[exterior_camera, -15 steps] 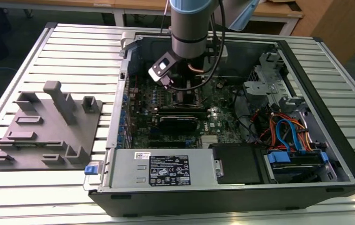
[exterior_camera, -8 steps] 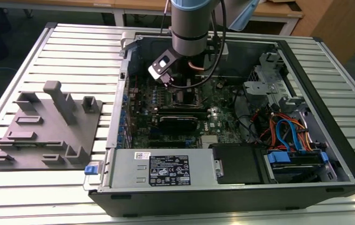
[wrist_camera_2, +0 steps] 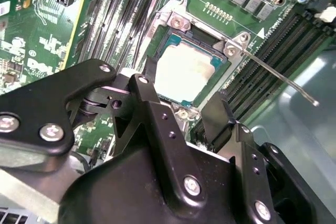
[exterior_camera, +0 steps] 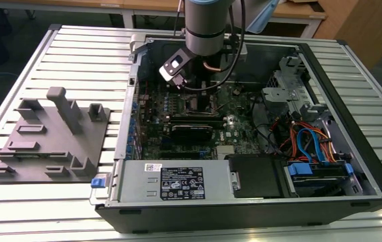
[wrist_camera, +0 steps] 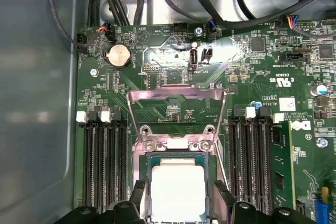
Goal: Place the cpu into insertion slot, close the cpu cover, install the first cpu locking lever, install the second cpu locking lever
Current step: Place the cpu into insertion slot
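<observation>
The cpu (wrist_camera: 177,191) (wrist_camera_2: 185,72), a flat square chip with a silver top, lies in the insertion slot (wrist_camera: 176,143) (wrist_camera_2: 181,22) on the green motherboard. My gripper (wrist_camera: 178,191) (wrist_camera_2: 182,90) (exterior_camera: 201,95) hovers right over it, open, with one black finger (wrist_camera_2: 149,72) on each side of the chip. The cpu cover (wrist_camera: 176,94), a thin silver frame, stands swung up from its hinge behind the slot. A thin metal locking lever (wrist_camera_2: 278,80) sticks out free beside the slot.
Black memory slots (wrist_camera: 102,166) (wrist_camera: 257,161) flank the slot on both sides. In the exterior view the open computer case holds a grey power supply (exterior_camera: 171,184) at the front and a drive cage with cables (exterior_camera: 312,141) on the right. A grey fixture plate (exterior_camera: 50,136) lies left of the case.
</observation>
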